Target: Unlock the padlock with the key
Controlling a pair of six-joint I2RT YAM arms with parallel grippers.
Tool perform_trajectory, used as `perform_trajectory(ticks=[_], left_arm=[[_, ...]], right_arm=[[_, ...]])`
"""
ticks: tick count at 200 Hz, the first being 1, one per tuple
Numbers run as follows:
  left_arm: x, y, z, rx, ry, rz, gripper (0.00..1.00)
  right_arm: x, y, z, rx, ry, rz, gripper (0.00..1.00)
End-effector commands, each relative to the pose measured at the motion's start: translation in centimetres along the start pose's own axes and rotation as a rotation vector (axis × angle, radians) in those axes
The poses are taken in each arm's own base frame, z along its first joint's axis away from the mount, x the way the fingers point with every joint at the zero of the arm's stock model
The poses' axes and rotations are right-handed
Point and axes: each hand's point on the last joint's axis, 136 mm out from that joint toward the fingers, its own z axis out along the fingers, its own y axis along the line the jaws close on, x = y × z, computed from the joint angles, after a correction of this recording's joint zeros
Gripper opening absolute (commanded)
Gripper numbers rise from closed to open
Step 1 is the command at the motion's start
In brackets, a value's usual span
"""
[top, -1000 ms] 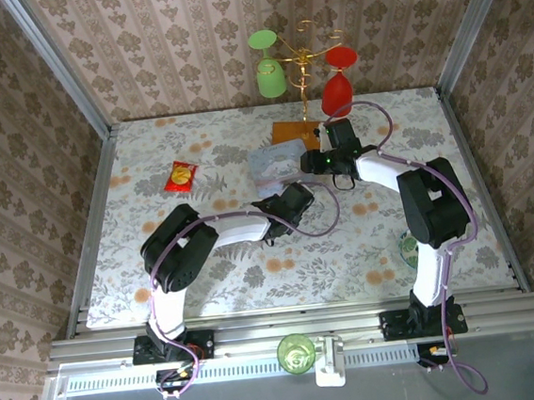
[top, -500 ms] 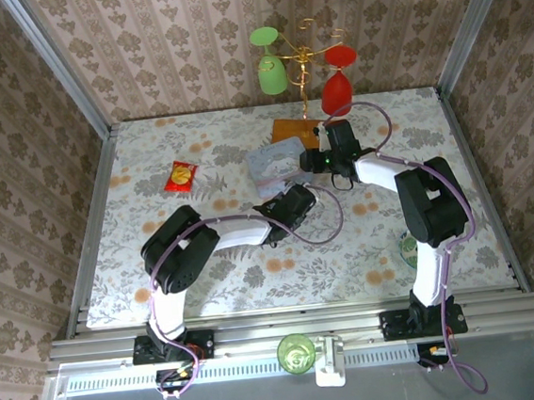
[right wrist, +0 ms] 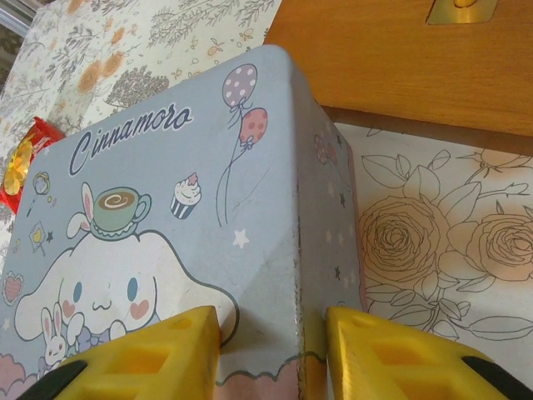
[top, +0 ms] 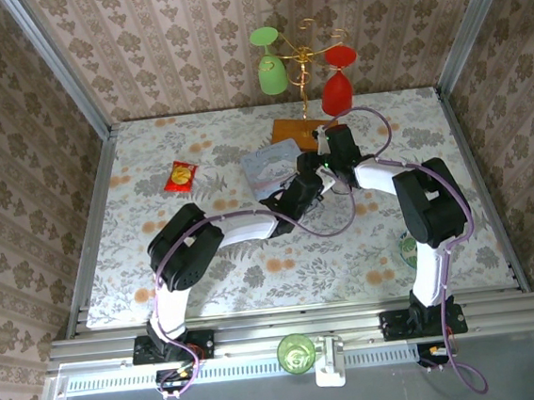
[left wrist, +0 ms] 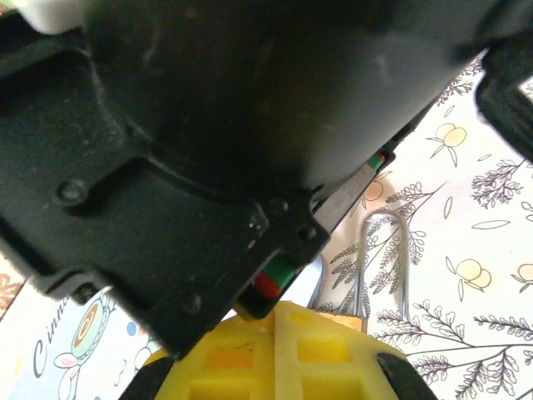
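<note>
My left gripper [left wrist: 279,312] has its yellow fingers pressed together, and the small brass padlock [left wrist: 346,319] sits at their tips. Its thin silver shackle [left wrist: 385,250] stands up over the flowered cloth. The black body of the right arm [left wrist: 208,125] hangs close above them. Seen from above, the left gripper [top: 304,189] is tucked just under the right gripper [top: 315,162]. The right gripper [right wrist: 271,321] is open. Its fingers straddle the near edge of the pale blue tin [right wrist: 166,208], one over the lid and one beside the wall.
The wooden base [right wrist: 400,58] of the gold stand [top: 304,73], which holds a green and a red glass, lies just behind the tin [top: 269,167]. A red-and-yellow snack packet [top: 181,175] lies far left. A green dish lies by the right arm.
The left gripper has moved up and right, under the right gripper. The tin has slid a little to the left and turned. The right gripper has shifted slightly.
</note>
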Motion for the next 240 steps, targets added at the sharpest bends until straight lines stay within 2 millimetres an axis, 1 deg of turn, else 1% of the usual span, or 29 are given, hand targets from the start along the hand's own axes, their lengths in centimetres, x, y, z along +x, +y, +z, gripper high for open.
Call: perform_trajectory(ticks=[1,11,25,36,44,55,66,74,91,99,109,128,141,157,180,195,202,221,240], left_arm=[[-1.8,1.6,-3.4,0.008,-0.065,-0.110,0.00],[-0.9,1.4,-4.9,0.030,-0.063,-0.156,0.01],[1.6,0.9,-6.2,0.070,-0.011,-0.247,0.02],[3.2,0.8,-7.0,0.101,0.021,-0.341,0.05],[4.6,0.4,-6.8,0.145,0.066,-0.428,0.12],[6.6,-0.2,-5.8,0.200,0.152,-0.523,0.14],[7.7,-0.8,-4.7,0.191,0.190,-0.512,0.16],[7.7,-1.3,-4.0,0.196,0.187,-0.485,0.21],[6.7,-2.5,-2.8,0.272,0.131,-0.469,0.36],[6.3,-2.7,-2.0,0.295,0.132,-0.456,0.40],[5.8,-3.4,-1.4,0.343,0.110,-0.442,0.44],[4.4,-3.0,-1.2,0.354,0.053,-0.460,0.46],[3.6,-2.7,-0.9,0.352,0.038,-0.449,0.52],[3.2,-2.7,-0.3,0.344,0.037,-0.400,0.55],[3.3,-2.5,0.9,0.343,0.055,-0.364,0.59],[3.5,-2.5,2.0,0.348,0.073,-0.352,0.60],[3.9,-2.4,2.5,0.335,0.094,-0.340,0.59],[4.2,-2.0,2.9,0.335,0.095,-0.351,0.60],[4.1,-2.7,3.0,0.345,0.108,-0.323,0.60]], right_arm=[[7.6,-2.0,-0.2,0.074,0.250,0.063,0.40],[6.8,-1.9,-0.8,0.076,0.234,0.054,0.41],[5.3,-1.9,-1.6,0.090,0.196,0.051,0.42],[4.3,-2.2,-2.4,0.106,0.149,0.051,0.43],[3.7,-2.4,-3.0,0.113,0.124,0.053,0.43],[2.8,-2.8,-3.8,0.129,0.094,0.059,0.44],[2.0,-2.9,-4.5,0.122,0.059,0.072,0.45],[1.5,-2.9,-5.0,0.111,0.047,0.086,0.46],[0.9,-2.7,-6.1,0.105,0.046,0.089,0.46],[0.8,-2.7,-6.7,0.120,0.044,0.075,0.47],[0.7,-2.8,-7.8,0.146,0.037,0.057,0.47],[0.7,-2.7,-9.5,0.161,0.012,0.050,0.47],[1.4,-2.8,-10.3,0.162,0.013,0.058,0.47],[2.1,-2.7,-11.2,0.158,0.002,0.070,0.48],[3.3,-2.9,-11.8,0.145,-0.002,0.101,0.48],[4.2,-3.1,-11.8,0.137,0.015,0.115,0.48],[4.5,-3.3,-11.8,0.137,0.019,0.120,0.48],[5.1,-3.7,-12.2,0.136,0.022,0.133,0.48],[5.2,-4.3,-13.1,0.155,-0.006,0.156,0.48]])
